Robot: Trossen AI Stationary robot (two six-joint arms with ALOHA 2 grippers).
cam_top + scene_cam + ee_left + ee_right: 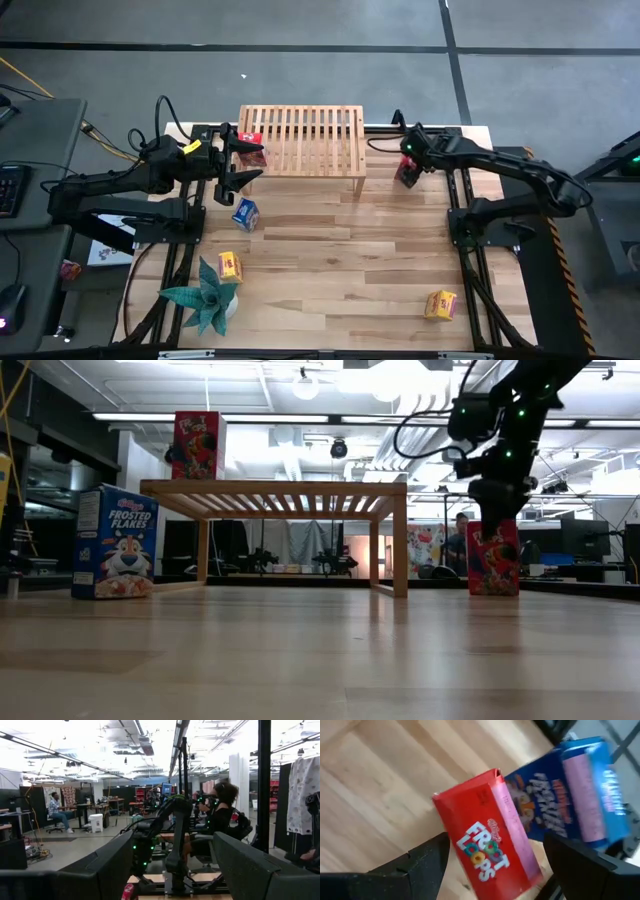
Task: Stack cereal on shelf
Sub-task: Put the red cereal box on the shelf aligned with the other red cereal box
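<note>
Right end effector (408,170) spread around a red printed cardboard cereal box (487,837) on the plank worktop (340,260) — left end effector (240,165) spread beside the slatted light-wood shelf (305,140).

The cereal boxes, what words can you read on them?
"FROSTED FLAKES": blue box standing on the table, left of the shelf.
"FROOT LOOPS": red box between the right gripper's open fingers.
Red box on the shelf, yellow boxes and the blue box behind the Froot Loops: too blurred to read.
</note>
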